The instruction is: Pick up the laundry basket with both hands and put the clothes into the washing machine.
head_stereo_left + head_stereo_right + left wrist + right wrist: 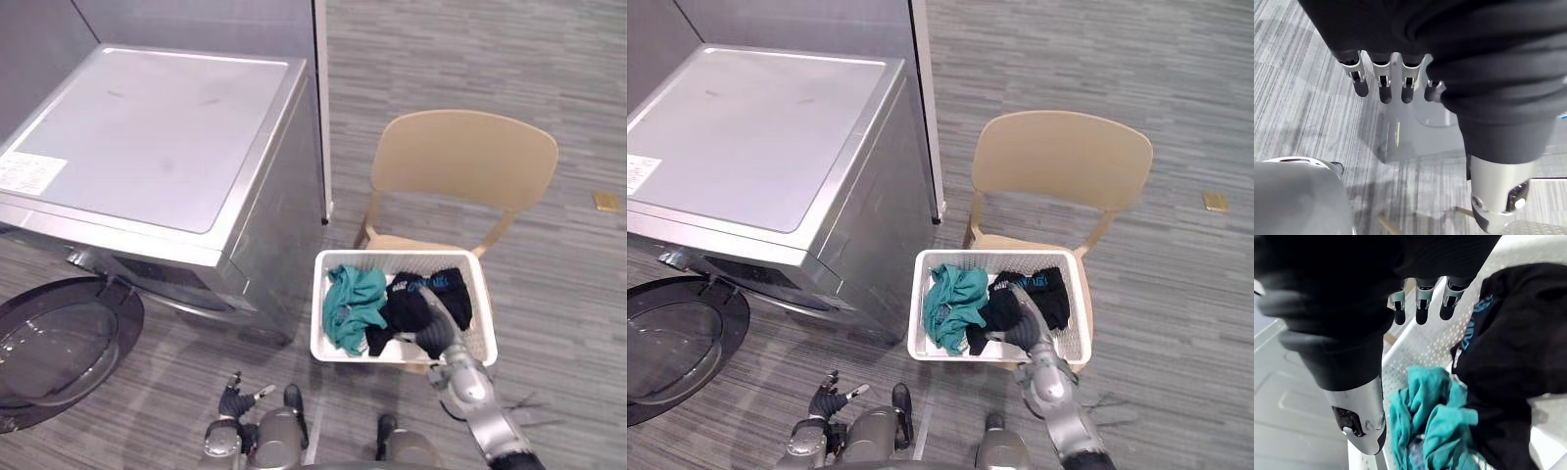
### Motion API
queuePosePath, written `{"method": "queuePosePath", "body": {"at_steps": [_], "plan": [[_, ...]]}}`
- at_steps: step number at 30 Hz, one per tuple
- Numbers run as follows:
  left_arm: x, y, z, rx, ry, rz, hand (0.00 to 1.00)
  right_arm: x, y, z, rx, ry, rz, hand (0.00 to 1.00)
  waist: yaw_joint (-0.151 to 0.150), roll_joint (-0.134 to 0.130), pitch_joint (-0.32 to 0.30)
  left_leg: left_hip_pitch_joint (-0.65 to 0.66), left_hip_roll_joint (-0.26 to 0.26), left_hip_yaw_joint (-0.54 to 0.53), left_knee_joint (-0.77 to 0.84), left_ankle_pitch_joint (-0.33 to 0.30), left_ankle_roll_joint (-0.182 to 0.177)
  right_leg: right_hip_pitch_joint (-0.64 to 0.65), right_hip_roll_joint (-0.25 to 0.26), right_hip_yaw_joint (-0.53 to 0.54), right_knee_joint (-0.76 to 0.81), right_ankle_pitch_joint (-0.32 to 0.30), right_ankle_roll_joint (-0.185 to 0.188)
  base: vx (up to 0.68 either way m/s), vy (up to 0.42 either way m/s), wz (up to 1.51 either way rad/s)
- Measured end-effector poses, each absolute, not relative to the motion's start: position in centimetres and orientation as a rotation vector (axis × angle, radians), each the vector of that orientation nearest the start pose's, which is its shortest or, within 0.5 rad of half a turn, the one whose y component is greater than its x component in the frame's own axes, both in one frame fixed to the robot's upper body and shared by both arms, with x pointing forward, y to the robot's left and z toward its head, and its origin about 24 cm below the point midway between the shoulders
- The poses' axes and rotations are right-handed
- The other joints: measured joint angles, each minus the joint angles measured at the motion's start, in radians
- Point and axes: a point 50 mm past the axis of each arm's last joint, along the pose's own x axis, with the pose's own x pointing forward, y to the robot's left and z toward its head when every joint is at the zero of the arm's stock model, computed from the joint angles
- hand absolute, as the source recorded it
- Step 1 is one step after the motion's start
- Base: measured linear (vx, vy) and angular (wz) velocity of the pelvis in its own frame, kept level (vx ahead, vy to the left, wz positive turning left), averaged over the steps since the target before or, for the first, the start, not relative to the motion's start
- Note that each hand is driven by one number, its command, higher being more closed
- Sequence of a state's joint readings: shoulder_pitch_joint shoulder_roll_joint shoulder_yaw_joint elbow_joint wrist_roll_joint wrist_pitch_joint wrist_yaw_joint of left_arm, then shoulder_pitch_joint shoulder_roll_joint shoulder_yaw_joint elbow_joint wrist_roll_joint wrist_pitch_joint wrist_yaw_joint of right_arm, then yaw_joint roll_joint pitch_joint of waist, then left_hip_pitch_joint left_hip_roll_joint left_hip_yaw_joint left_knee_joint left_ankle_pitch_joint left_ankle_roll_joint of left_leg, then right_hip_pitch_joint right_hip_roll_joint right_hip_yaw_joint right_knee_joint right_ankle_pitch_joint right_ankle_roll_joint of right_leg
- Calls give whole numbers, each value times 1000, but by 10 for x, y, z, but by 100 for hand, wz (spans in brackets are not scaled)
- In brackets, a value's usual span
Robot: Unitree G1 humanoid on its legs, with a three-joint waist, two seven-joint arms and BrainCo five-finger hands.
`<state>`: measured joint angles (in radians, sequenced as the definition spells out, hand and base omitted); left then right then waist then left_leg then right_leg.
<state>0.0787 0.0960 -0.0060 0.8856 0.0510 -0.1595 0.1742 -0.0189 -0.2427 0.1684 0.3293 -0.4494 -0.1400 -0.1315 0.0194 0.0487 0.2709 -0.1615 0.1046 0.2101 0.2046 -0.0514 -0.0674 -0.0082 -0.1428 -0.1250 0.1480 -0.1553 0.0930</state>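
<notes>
A white laundry basket (pixel 319 311) sits on the seat of a tan chair (pixel 460 162). It holds a teal garment (pixel 351 304) on its left and a black garment (pixel 404 311) on its right. My right hand (pixel 443 315) hovers over the black garment with straight fingers (pixel 1421 302) and holds nothing; the basket's perforated wall (pixel 1425 345) shows past them. My left hand (pixel 233 399) hangs beside my leg, left of the basket, with relaxed fingers (pixel 1383 82) and nothing in it. The silver washing machine (pixel 147 147) stands to the left, its round glass door (pixel 59 343) swung open.
A white partition edge (pixel 321 108) rises behind the machine, beside the chair. A small yellow object (pixel 606 202) lies on the grey floor at far right. Open floor lies between the machine's door and the basket.
</notes>
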Motion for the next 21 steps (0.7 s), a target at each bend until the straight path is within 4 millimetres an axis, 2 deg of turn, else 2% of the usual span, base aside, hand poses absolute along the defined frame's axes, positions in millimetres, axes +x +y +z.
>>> {"method": "queuePosePath", "body": {"at_steps": [2,3,5,9,11,12,14,17,18,21], "plan": [[143,194,-134,206,794,181,0,256,-157,-14,-742,98,178,0,3,4,10,1,-4,21,-24,9,14,-25,-3,23,-4,13,8,-53,85,-33],[147,196,-132,211,784,181,0,268,-150,-9,-774,72,206,0,10,8,35,-3,-3,35,-35,17,19,-41,-1,41,-7,24,9,-75,57,-43],[159,193,-128,210,752,172,0,286,-147,1,-845,39,212,0,15,21,70,-39,-3,45,-41,30,30,-86,1,58,-2,42,12,-116,49,-28],[183,191,-117,206,685,168,0,326,-156,20,-1024,32,172,0,27,27,160,-97,-14,37,-92,83,47,-164,-2,55,4,72,14,-118,50,4],[187,191,-115,199,675,177,0,337,-159,26,-1076,43,151,0,37,28,162,-129,-18,35,-104,97,52,-199,-3,52,3,83,14,-66,42,6],[191,189,-114,193,668,178,0,344,-162,30,-1111,49,128,0,52,30,165,-148,-19,34,-105,102,56,-216,-4,52,0,89,15,-25,32,5],[196,188,-112,192,650,186,0,355,-167,35,-1151,71,94,0,56,36,169,-175,-24,17,-105,114,60,-232,-6,41,-4,94,15,-13,33,18],[208,183,-107,153,628,214,0,370,-179,49,-1246,106,27,0,70,53,178,-214,-34,-11,-138,149,65,-263,-8,16,-18,108,12,-11,29,26],[213,179,-105,138,620,214,0,372,-186,51,-1262,120,10,100,78,60,184,-221,-36,-20,-148,159,65,-268,-8,8,-21,110,11,-4,12,21],[220,173,-103,113,614,215,0,378,-192,65,-1287,74,-50,100,92,63,195,-231,-42,-40,-201,191,64,-283,-5,-12,-32,118,11,-3,8,19]]}}
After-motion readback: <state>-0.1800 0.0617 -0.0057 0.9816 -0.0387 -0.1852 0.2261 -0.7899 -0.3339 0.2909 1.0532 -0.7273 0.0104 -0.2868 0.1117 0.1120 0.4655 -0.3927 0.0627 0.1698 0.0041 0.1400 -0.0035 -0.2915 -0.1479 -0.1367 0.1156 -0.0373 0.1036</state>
